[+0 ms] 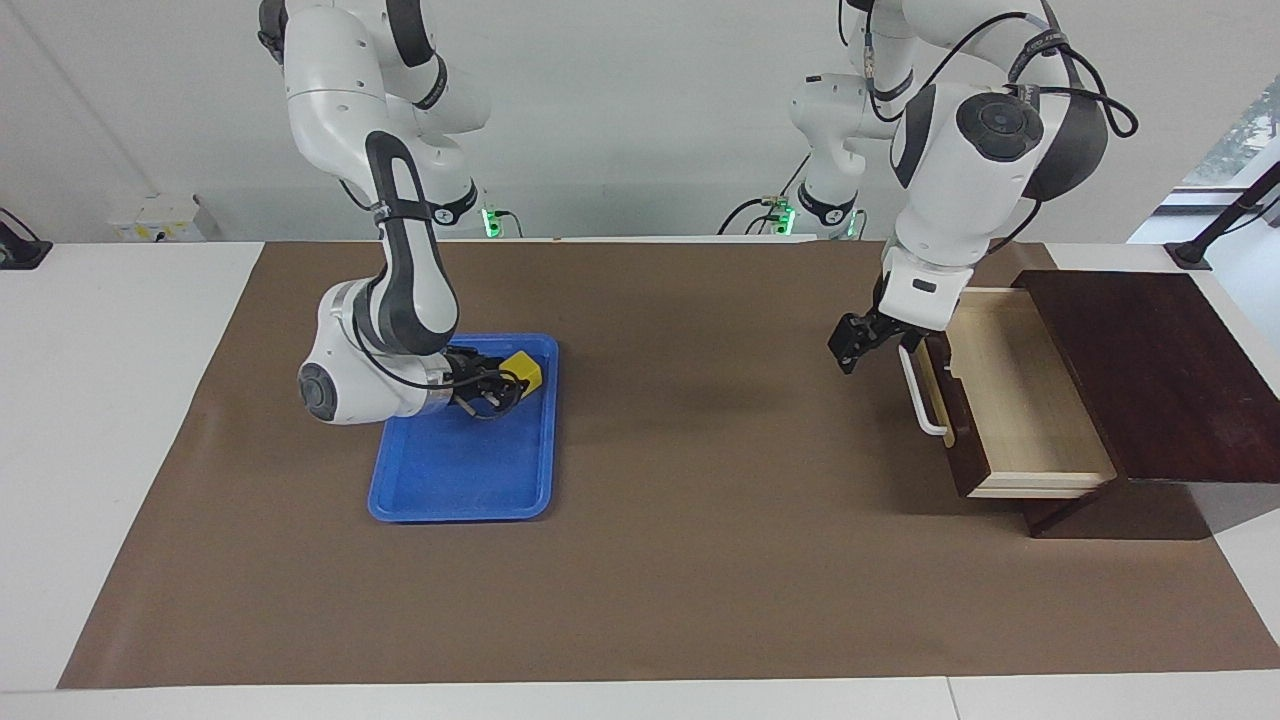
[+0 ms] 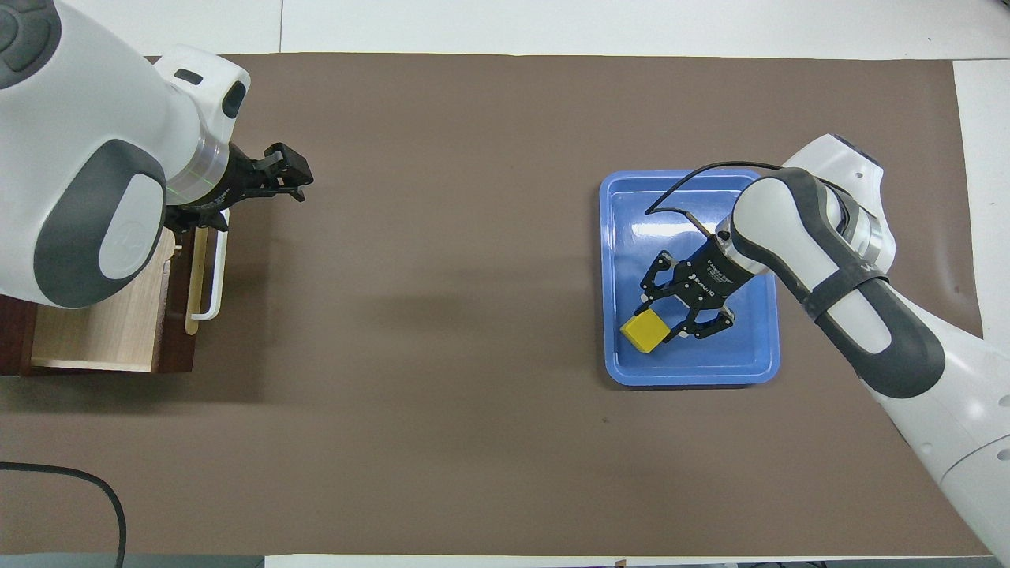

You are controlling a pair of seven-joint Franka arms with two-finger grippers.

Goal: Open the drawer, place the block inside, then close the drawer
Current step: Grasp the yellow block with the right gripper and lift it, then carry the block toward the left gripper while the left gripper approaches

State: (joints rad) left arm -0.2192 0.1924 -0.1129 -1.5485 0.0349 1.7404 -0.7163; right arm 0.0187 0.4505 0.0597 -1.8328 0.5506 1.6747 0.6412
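Block [image 2: 645, 330] sits between the right tool [image 2: 671, 315]'s spread fingers; clench squarely. Left tool [image 1: 850, 345], wide open, waits beside the open drawer [image 1: 1010, 400].

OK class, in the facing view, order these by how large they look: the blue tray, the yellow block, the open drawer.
1. Open drawer
2. Blue tray, close to the drawer
3. Yellow block, by far the smallest

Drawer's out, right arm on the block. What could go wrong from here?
1. The right pincer meets the block at an angle, near a corner; it may twist or slip out in the blue tray.
2. The left pincer hangs beside the white handle of the open drawer, in the likely delivery path; the arms might crowd.
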